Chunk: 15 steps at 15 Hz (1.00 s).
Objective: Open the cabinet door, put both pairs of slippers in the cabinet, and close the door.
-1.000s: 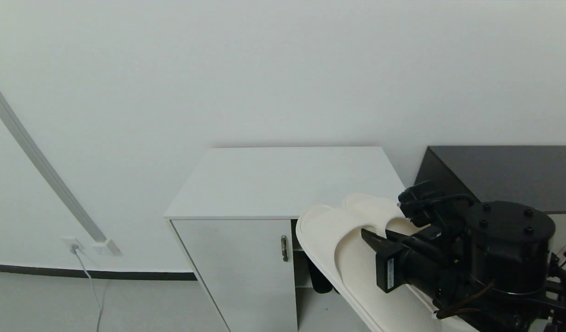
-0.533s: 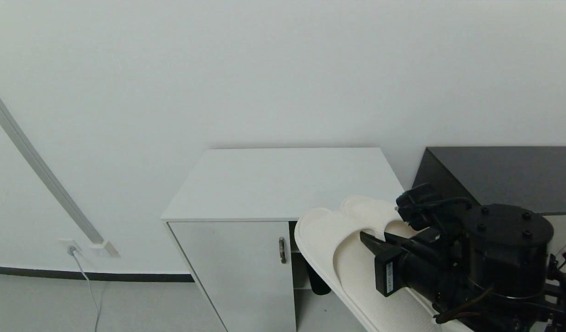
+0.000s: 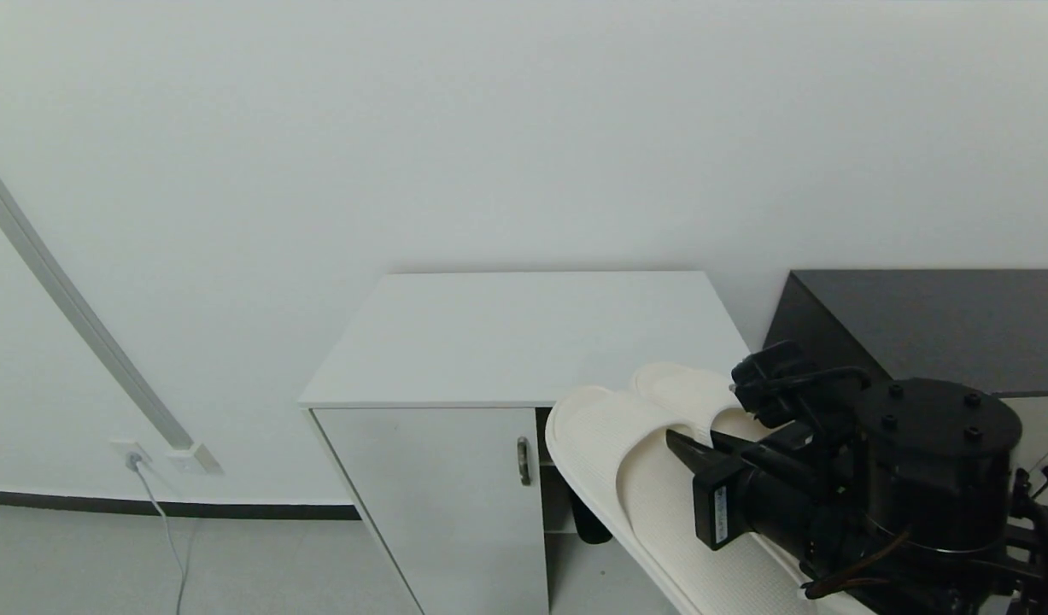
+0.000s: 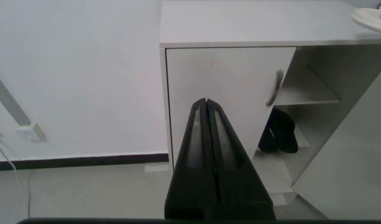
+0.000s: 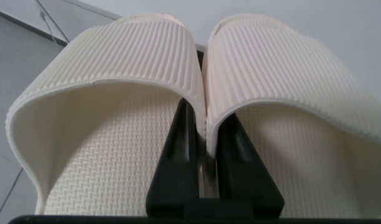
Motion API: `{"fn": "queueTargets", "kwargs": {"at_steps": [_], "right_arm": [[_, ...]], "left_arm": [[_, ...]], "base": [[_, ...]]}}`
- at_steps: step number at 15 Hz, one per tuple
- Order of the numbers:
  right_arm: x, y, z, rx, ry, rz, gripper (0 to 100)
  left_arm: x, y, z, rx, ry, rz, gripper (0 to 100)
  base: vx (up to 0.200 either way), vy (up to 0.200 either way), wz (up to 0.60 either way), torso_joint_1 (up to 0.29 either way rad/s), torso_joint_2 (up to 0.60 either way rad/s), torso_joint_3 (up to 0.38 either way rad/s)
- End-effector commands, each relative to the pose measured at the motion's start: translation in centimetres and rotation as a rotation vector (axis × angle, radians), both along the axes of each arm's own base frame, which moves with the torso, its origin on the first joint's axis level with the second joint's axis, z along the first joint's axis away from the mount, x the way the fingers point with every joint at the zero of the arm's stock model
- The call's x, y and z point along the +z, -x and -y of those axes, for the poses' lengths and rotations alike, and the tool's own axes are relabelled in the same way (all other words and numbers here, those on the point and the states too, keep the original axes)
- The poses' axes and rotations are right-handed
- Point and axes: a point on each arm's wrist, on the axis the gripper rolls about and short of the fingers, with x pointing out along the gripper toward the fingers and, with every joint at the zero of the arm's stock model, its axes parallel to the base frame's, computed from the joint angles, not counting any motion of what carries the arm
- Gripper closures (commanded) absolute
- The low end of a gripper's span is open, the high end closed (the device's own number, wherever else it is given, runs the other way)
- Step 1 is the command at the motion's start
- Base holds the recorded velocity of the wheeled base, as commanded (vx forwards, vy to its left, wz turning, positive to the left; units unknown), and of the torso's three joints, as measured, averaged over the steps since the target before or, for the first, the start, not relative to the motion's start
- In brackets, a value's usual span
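Last sec: I log only slight cam drift; cream ribbed slippers (image 3: 609, 436) sit before the white cabinet's (image 3: 524, 342) open side, not yet inside. Right gripper (image 5: 204, 124) clamps them; left gripper (image 4: 206, 106) closed, empty.

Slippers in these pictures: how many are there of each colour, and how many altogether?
Cream slippers: 2, gripped side by side in the right arm's jaws.
Dark slippers: 2, inside the open cabinet.
Total: 4 slippers.
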Motion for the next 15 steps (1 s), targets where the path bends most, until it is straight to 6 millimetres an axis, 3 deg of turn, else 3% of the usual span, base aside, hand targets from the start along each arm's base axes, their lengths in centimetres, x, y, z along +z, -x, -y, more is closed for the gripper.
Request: {"fn": "queueTargets", "kwargs": {"at_steps": [1, 4, 15], "right_arm": [[-0.07, -0.01, -0.06, 0.001, 0.002, -0.002, 100], [-0.07, -0.01, -0.06, 0.001, 0.002, -0.002, 100], [-0.38, 0.16, -0.05, 0.011, 0.024, -0.002, 100]], "left_arm": [[0.01, 0.00, 0.00, 0.000, 0.000, 0.001, 100], [0.01, 0.00, 0.00, 0.000, 0.000, 0.001, 100], [0.01, 0.00, 0.00, 0.002, 0.000, 0.001, 100]], "base": [[-0.200, 0.000, 0.00, 0.007, 0.01, -0.002], [-0.200, 0.000, 0.00, -0.009, 0.00, -0.001], [0.000, 0.000, 0.00, 0.000, 0.00, 0.000]]}}
